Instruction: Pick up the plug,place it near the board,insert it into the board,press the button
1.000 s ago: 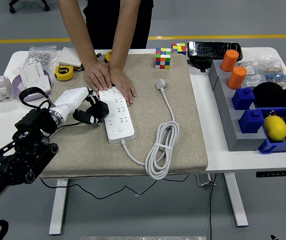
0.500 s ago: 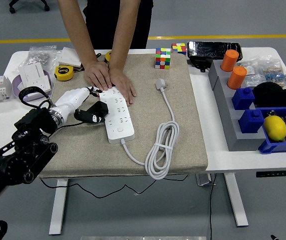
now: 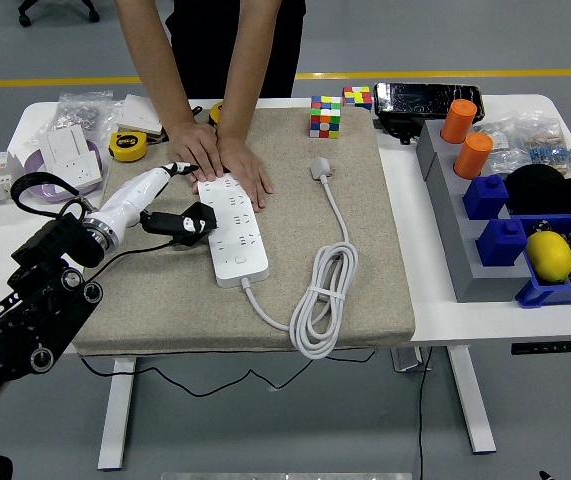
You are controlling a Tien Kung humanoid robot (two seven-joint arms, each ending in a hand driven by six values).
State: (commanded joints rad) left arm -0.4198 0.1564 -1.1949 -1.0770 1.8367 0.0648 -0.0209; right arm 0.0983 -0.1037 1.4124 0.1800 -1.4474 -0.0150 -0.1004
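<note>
While the person's two hands [image 3: 220, 160] press flat on the far end of the white power strip [image 3: 233, 230], the robot's left hand [image 3: 150, 195] reaches in beside it, black-tipped fingers [image 3: 173, 170] extended toward the person's fingers and wide open, holding nothing. Just below those fingers, a black plug [image 3: 185, 224] sits in a socket at the strip's left edge; whether the thumb touches it cannot be made out. Off to the right of the fingers, across the strip, a grey plug [image 3: 323, 168] lies at the end of a white cord [image 3: 320, 300] that loops and runs back into the strip's near end.
</note>
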